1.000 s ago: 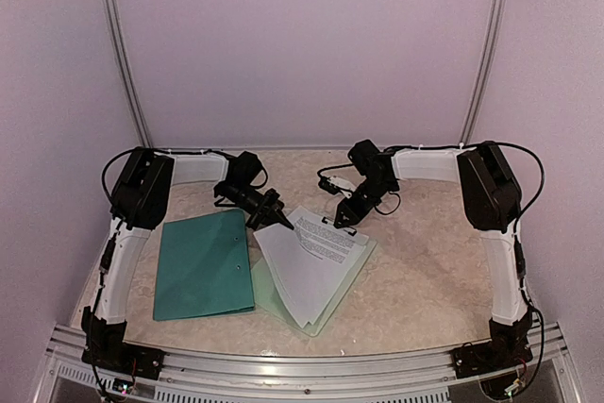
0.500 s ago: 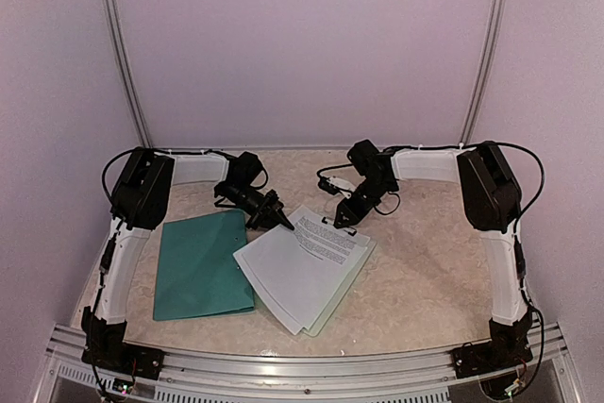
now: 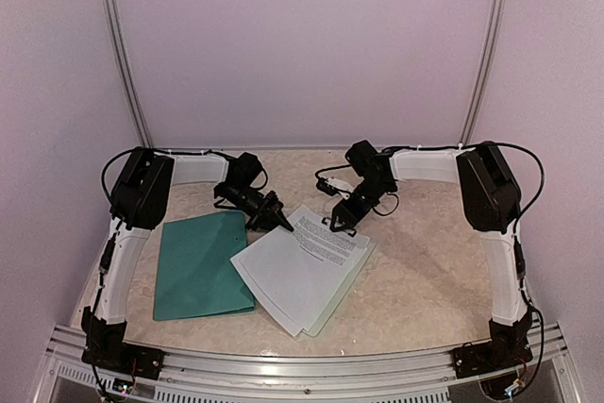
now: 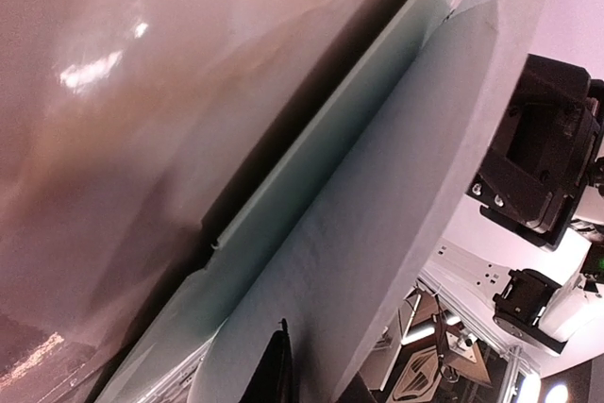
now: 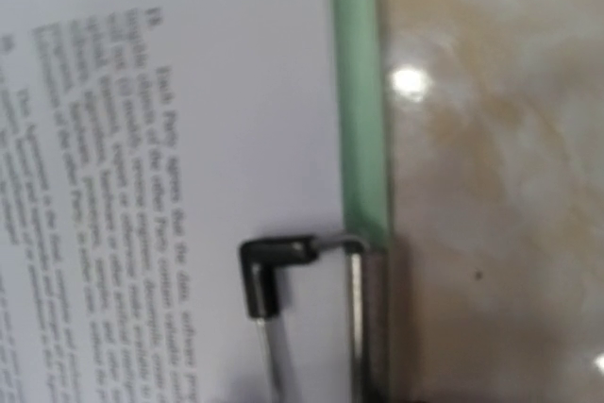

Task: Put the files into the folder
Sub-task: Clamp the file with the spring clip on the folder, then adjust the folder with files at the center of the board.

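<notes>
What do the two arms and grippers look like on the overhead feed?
Left arm and right arm: white tubular links, bulky black joint housings, thin black cables looping alongside. Left gripper and right gripper are black and tapered. No markings legible.

Over the last 1 second the top sheet of the files [image 3: 283, 276] swings left from under my left gripper [image 3: 279, 222], its left corner now lying over the right edge of the folder [image 3: 200, 266], while my right gripper [image 3: 338, 226] opens.
</notes>
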### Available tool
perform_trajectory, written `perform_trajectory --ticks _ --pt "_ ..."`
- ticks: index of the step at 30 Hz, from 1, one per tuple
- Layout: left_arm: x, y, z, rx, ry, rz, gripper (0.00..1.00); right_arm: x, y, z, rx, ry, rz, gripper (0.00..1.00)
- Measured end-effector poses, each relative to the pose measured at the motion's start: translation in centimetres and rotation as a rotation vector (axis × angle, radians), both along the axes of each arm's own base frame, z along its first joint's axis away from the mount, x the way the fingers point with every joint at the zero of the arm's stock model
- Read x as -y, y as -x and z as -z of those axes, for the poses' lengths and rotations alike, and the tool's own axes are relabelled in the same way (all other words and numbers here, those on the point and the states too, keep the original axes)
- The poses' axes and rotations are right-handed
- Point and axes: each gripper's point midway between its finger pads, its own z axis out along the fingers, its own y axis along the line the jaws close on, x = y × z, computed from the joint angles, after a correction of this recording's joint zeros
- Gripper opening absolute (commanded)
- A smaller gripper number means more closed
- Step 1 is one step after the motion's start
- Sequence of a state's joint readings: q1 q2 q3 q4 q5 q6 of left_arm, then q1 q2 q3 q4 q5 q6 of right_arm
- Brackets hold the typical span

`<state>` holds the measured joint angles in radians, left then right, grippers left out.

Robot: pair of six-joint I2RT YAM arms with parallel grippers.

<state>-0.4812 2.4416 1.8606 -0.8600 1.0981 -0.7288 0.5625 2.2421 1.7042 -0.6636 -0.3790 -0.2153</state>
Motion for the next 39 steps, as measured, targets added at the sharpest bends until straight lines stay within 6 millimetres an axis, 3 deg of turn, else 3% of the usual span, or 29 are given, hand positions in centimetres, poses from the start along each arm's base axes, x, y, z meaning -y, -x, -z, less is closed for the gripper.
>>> perform_trajectory --ticks 3,14,19,22,27,30,34,39 --pt "-0.1 0.0 0.1 0.008 -0.002 0.0 0.13 -0.1 0.0 -0.1 0.002 -0.003 0.0 0.63" --pt "-1.9 0.8 0.8 0.062 -0.115 -0.004 0.48 0.1 -0.4 -1.1 0.052 0.014 0.025 0.96" --pt "-3.7 0.9 -0.4 0.144 -0.202 -0.005 0.57 0.8 -0.6 -3.5 0.13 0.004 0.054 0.99" --pt "-4.3 0.3 -2.4 0.232 -0.227 -0.01 0.61 1.0 -1.1 -5.5 0.193 -0.009 0.07 0.99" --pt "-5.6 -0.4 -5.5 0.394 -0.291 -0.016 0.77 1.5 -1.8 -7.5 0.261 -0.004 0.091 0.97" --pt "-6.5 -0.2 -6.8 0.49 -0.357 -0.014 0.82 2.3 -1.1 -6.9 0.264 0.024 0.105 0.96" --pt "-7.3 1.2 -7.5 0.615 -0.482 0.015 0.86 4.0 0.9 -4.7 0.234 0.087 0.143 0.95" --pt "-6.9 2.8 -6.4 0.706 -0.576 0.065 0.86 5.7 5.3 -2.2 0.173 0.138 0.202 0.93"
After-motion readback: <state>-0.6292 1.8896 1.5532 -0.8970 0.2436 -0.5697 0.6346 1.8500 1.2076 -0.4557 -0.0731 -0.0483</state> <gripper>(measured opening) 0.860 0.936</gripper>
